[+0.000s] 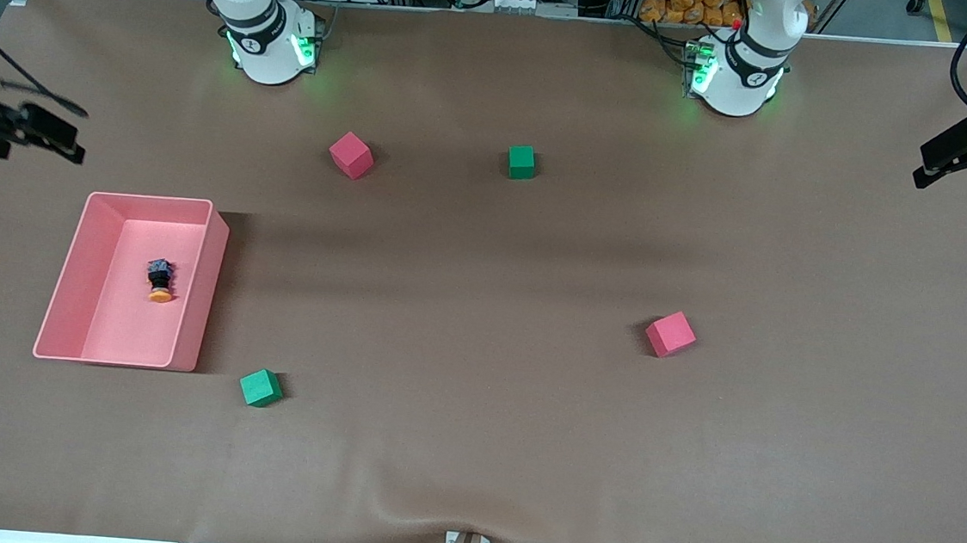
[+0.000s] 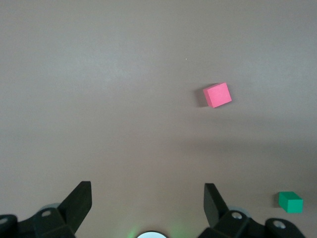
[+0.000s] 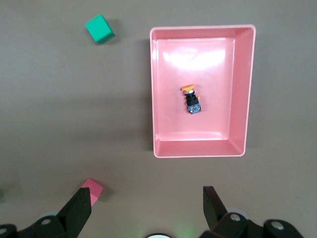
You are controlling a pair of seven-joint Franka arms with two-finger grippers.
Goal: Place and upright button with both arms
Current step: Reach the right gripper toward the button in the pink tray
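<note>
The tray (image 1: 202, 284) walls ring my button (image 1: 160, 281), so I reach it from above only; one green cube (image 1: 260, 388) sits beside the tray's nearer corner; mid-table lies open.

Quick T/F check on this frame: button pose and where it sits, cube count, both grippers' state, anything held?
1. The button lies on its side inside the pink tray. True.
2. Three foam cubes sit on the table. False: there are four, two pink and two green.
3. The right gripper is shut on the button. False: it is open, holds nothing, and hangs up in the air near the tray, at the right arm's end of the table.
4. The left gripper is open and empty. True; it hangs at the left arm's end of the table.
5. One green cube is in the tray. False: only the button is in it.
</note>
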